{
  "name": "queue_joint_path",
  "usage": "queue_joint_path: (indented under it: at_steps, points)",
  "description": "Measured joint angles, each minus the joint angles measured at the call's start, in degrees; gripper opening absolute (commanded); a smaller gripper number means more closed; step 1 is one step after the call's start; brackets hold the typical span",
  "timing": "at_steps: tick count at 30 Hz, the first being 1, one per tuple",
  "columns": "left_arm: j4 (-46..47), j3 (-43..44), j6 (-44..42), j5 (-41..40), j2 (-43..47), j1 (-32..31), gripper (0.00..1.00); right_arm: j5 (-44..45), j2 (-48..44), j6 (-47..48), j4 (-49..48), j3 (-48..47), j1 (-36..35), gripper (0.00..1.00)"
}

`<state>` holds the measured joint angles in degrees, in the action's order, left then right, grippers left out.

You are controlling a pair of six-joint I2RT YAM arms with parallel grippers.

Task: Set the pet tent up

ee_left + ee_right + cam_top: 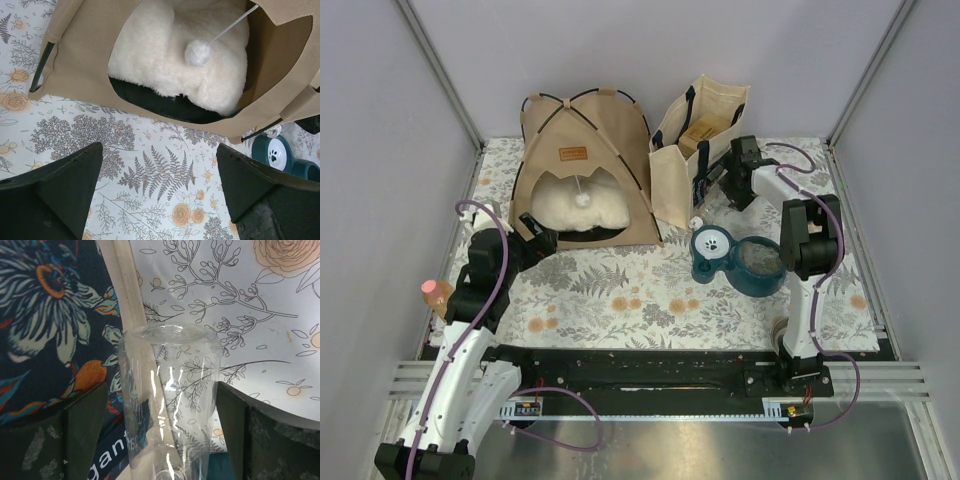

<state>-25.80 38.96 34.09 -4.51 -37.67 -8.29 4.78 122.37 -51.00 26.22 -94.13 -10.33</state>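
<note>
The pet tent (585, 160) stands upright at the back left, tan canvas on thin black poles. Its arched doorway (150, 20) faces me, with a fluffy white pillow (165, 55) inside and a white pom-pom (197, 52) hanging on a string. My left gripper (535, 243) is held up high by the tent's front left corner. In the left wrist view it (159, 149) is open over the floral cloth, empty. My right gripper (710, 180) is beside the tote bag. It (161, 387) is open around a clear plastic bottle (170, 405), with a gap on the left side.
A cream tote bag (695, 140) with navy handles stands right of the tent, its patterned outer side close to my right fingers. A teal pet feeder with two bowls (735, 262) sits in front of it. A pink-capped item (435, 292) lies at the left edge.
</note>
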Motion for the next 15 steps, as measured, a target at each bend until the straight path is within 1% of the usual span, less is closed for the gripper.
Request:
queue_joint_path:
  at_steps: [2, 3, 4, 6, 10, 15]
  points:
    - [0.0, 0.0, 0.0, 0.0, 0.0, 0.0, 0.99, -0.3, 0.7, -0.5, -0.1, -0.3, 0.0, 0.84]
    - [0.0, 0.0, 0.0, 0.0, 0.0, 0.0, 0.99, -0.4, 1.1, -0.9, -0.1, -0.3, 0.0, 0.74]
    - [0.0, 0.0, 0.0, 0.1, 0.0, 0.0, 0.99, -0.6, 1.4, -1.1, -0.1, -0.3, 0.0, 0.67]
    - [0.0, 0.0, 0.0, 0.4, 0.0, 0.0, 0.99, -0.9, 1.6, -1.3, -0.1, -0.3, 0.0, 0.60]
    - [0.0, 0.0, 0.0, 1.8, -0.1, 0.0, 0.99, -0.8, 1.2, -0.9, -1.6, 0.9, 0.0, 0.57]
    - [0.0, 0.0, -0.8, 7.5, -1.4, 0.0, 0.99, 0.6, -3.1, 1.5, -3.0, 6.1, 0.0, 0.57]
